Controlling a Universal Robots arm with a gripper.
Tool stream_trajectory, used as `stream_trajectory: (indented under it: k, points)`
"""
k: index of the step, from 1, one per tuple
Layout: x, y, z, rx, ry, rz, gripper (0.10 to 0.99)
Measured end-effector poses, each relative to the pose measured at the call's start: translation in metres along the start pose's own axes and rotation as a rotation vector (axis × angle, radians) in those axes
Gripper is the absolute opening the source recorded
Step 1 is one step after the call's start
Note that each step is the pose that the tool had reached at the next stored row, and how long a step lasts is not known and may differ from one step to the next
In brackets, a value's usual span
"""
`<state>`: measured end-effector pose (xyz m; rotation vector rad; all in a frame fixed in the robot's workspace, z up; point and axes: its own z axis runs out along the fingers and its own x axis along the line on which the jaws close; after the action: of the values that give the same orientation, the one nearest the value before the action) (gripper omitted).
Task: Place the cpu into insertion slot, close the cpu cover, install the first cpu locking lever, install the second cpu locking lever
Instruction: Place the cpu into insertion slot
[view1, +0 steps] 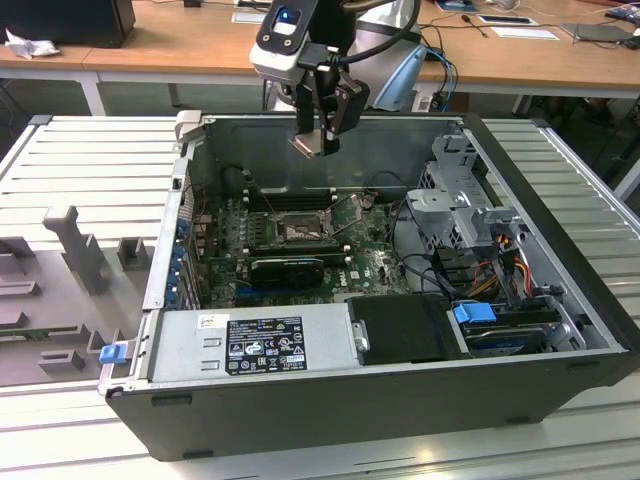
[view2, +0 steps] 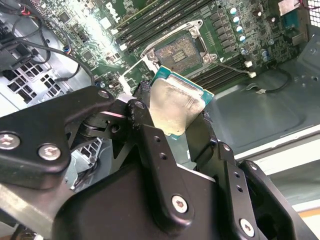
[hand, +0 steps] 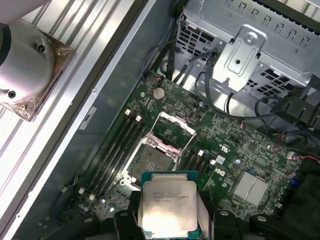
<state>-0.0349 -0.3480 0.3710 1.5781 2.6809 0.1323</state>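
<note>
My gripper (view1: 320, 140) hangs above the open computer case, over its far wall, shut on the cpu (view1: 306, 146). The cpu (view2: 175, 102) is a flat square chip with a silvery top on a green edge, clamped between the black fingers (view2: 145, 125) by two opposite sides; it also shows in the first wrist view (hand: 167, 202). Below it on the green motherboard lies the insertion slot (hand: 152, 160) (view2: 177, 51) (view1: 300, 228), with a dark bare centre. The cpu cover (hand: 176, 124) stands swung open at the slot's right side.
Long black memory slots (hand: 112, 150) flank the socket. A black vented card (view1: 285, 268) lies in front of it, and the labelled power supply (view1: 255, 345) sits at the near wall. A metal drive cage (view1: 460, 200) with cables stands on the exterior view's right. Grey fixtures (view1: 70, 240) stand outside, left.
</note>
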Motion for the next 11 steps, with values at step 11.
stream_trajectory:
  k: [11]
  points:
    - [0.0, 0.0, 0.0001, -0.001, -0.0052, 0.061, 0.525]
